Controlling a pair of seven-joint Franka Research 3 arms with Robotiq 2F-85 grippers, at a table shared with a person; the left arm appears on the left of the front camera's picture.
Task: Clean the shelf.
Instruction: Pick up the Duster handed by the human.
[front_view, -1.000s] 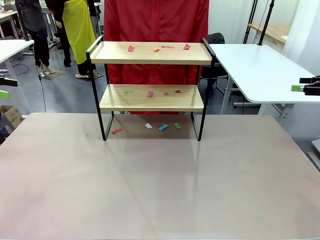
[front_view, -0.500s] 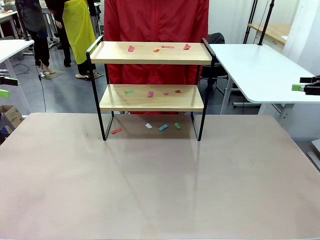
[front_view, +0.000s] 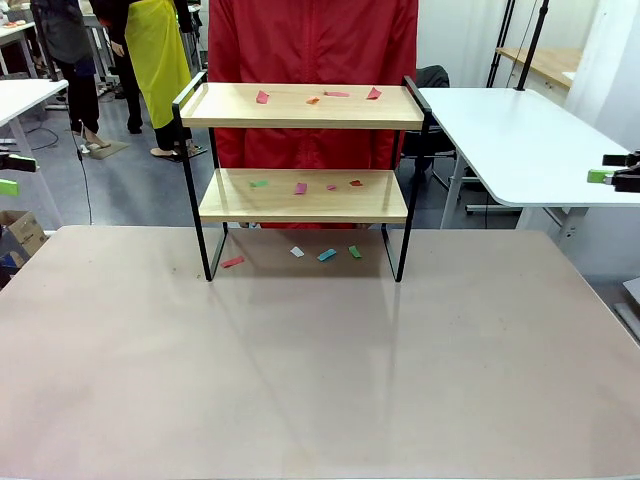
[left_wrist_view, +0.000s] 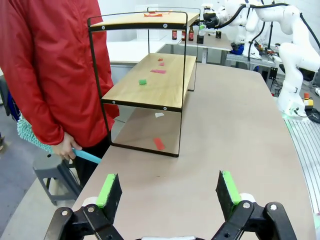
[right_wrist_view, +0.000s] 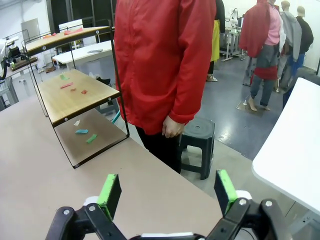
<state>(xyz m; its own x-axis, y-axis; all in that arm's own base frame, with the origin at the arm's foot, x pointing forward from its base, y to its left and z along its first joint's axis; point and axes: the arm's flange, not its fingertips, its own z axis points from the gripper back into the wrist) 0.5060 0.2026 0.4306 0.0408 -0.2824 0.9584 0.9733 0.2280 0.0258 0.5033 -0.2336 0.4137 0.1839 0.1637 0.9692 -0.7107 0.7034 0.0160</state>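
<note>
Task item: two-tier light-wood, black-frame shelf (front_view: 280, 203), standing on beige table (front_view: 320, 370)
Paper scraps (front_view: 327, 255): coloured, on both boards and under shelf
Left end effector (left_wrist_view: 167, 187): fingers apart, well left of shelf
Right end effector (right_wrist_view: 167, 187): fingers apart, well right of shelf

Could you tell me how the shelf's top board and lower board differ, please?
The top board carries only red, pink and orange scraps; the lower board also has a green scrap. The top board has black rails rising at its ends; the lower board shows none. Both are light wood and littered with small scraps.
</note>
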